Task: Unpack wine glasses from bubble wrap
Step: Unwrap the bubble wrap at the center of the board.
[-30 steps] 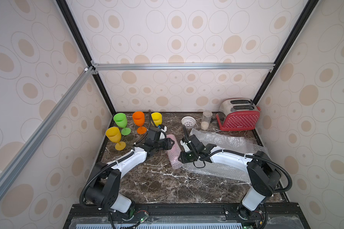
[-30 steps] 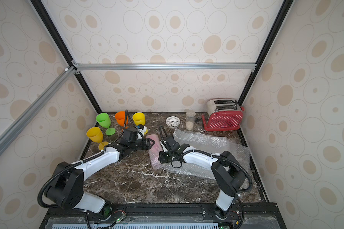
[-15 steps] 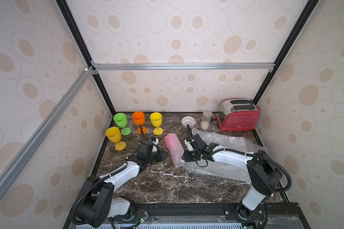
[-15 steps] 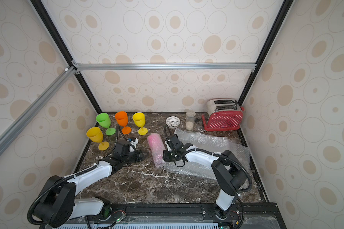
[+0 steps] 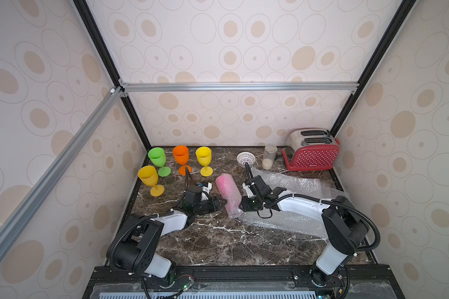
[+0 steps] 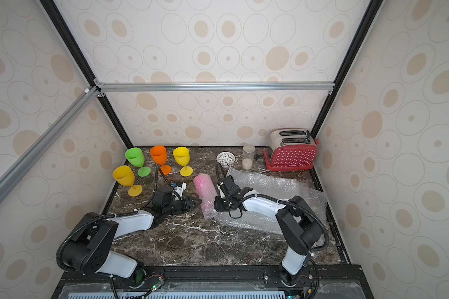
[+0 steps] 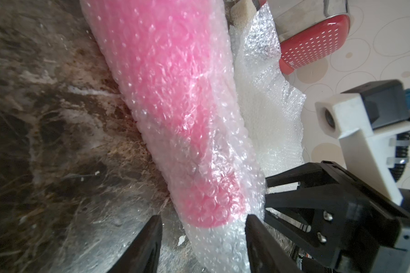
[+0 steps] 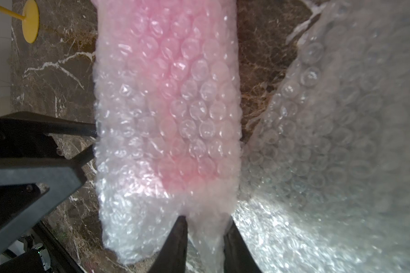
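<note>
In both top views the pink glass [image 5: 227, 189], rolled in wrap [image 6: 208, 210], lies mid-frame between the left gripper [image 5: 221, 202] and the right gripper [image 5: 241, 205]. Left wrist: jaws apart (the wrap's end sits between them). Right wrist: jaws pinched on the wrap's edge.

In a top view, a green goblet [image 5: 156, 157], an orange goblet [image 5: 181, 154] and two yellow goblets [image 5: 204, 156] are standing upright at the marble table's [image 5: 218, 240] far left. A bubble-wrap tube [image 5: 228, 191], showing pink, is lying mid-table, with the left gripper [image 5: 220, 202] and right gripper [image 5: 242, 205] sitting at its near end on opposite sides. Flat bubble-wrap sheets [image 5: 303, 186] are lying under the right arm [image 5: 303, 205].
</note>
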Tool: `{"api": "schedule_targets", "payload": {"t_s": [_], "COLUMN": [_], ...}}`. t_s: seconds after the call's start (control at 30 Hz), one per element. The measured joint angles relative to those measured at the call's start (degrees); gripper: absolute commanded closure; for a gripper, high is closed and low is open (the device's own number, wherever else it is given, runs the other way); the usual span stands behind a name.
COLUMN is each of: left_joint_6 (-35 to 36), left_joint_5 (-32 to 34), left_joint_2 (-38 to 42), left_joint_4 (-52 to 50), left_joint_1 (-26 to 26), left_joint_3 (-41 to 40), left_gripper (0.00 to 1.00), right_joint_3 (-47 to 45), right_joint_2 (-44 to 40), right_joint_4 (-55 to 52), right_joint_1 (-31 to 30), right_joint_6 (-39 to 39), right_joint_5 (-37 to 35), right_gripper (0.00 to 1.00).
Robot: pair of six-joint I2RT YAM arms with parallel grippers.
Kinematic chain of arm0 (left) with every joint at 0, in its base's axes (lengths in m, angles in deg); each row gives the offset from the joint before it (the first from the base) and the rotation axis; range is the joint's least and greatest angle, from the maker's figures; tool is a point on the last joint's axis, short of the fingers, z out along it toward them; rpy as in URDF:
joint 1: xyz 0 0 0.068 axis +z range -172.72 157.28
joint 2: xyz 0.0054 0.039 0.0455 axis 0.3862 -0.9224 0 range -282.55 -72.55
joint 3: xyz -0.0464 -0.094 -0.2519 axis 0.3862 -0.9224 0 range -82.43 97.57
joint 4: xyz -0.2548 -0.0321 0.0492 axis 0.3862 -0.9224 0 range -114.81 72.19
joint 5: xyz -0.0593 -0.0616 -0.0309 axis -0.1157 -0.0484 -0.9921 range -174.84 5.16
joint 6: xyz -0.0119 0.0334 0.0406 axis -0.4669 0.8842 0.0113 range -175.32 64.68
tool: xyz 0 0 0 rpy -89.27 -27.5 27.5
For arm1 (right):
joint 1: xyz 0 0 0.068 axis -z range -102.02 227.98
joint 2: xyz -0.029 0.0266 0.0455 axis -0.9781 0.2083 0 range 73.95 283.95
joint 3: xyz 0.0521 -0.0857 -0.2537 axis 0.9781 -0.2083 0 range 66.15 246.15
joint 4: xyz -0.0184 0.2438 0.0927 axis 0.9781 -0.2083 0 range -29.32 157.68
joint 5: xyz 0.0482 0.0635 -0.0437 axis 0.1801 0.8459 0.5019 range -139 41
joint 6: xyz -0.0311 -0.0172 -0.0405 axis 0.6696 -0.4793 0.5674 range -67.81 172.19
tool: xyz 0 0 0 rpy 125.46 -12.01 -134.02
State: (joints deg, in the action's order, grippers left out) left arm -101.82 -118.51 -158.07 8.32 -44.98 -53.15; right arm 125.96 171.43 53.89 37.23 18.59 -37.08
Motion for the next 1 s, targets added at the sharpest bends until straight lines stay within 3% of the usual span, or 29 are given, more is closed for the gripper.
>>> {"api": "schedule_targets", "payload": {"t_s": [0.13, 0.3, 0.47, 0.7, 1.0], "left_joint_6": [-0.9, -1.6, -2.9, -3.0, 4.2], "left_joint_5": [-1.4, -3.1, -4.5, -4.7, 4.3], "left_joint_2": [-2.6, -6.3, -8.8, -8.8, 1.5], "left_joint_4": [3.1, 5.6, 8.3, 8.4, -7.4], "left_joint_1": [0.0, 0.0, 0.0, 0.0, 0.0], "left_joint_3": [0.1, 0.9, 1.1, 1.7, 4.1], "left_gripper": [0.46, 0.55, 0.77, 0.97, 1.0], "right_joint_3": [-0.2, -0.7, -0.8, -0.8, -0.8], "right_joint_2": [0.0, 0.0, 0.0, -0.1, -2.7], "right_joint_4": [0.2, 0.7, 1.2, 1.3, 0.2], "right_joint_1": [0.0, 0.0, 0.0, 0.0, -0.3], "right_joint_6": [0.0, 0.0, 0.0, 0.2, 2.0], "right_joint_5": [0.4, 1.6, 2.6, 3.4, 3.8], "right_gripper": [0.72, 0.71, 0.71, 0.66, 0.56]}}
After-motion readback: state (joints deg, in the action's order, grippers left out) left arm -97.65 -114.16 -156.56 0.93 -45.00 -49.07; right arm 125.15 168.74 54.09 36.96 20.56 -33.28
